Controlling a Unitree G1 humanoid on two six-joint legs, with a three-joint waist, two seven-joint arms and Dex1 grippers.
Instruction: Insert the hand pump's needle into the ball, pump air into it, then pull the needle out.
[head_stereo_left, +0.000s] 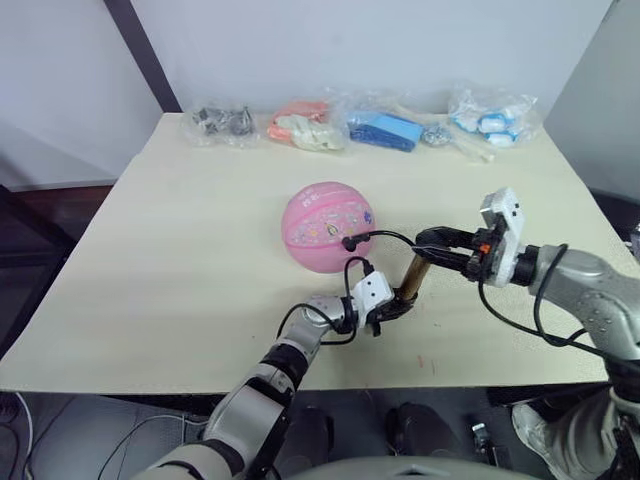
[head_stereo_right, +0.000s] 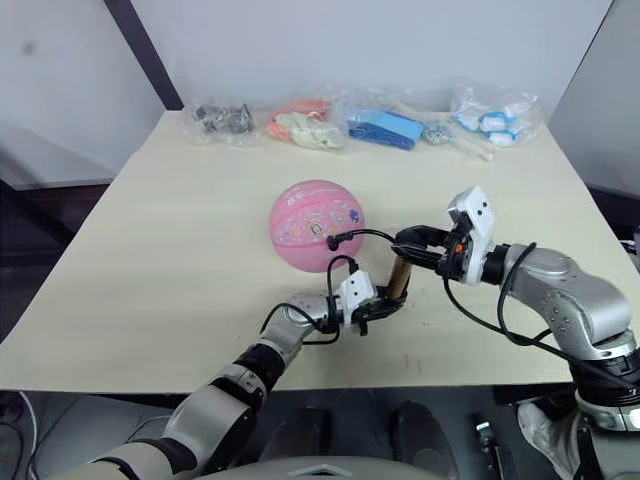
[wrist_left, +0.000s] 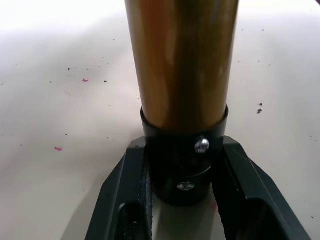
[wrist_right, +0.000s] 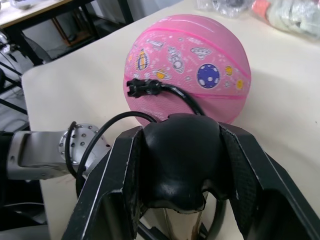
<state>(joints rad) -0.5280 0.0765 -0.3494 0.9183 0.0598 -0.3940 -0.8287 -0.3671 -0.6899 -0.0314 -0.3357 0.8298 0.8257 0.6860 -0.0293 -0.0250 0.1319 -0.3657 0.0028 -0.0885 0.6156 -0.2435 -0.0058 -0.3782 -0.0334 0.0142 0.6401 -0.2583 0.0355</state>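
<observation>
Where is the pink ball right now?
The ball sits mid-table, just beyond the hand pump that both grippers hold upright, with the pump's hose fitting against its near side.

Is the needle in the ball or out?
In. The needle's black fitting sits flush against the pink ball, with the hose curving back to the hand pump; no pin is exposed.

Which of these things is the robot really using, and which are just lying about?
In use:
- hand pump, held by left hand and right hand
- its hose fitting, against the ball
- ball

Lying about, far table edge:
- grey parts bag
- pink-orange bag
- blue bag
- white-blue bag
</observation>
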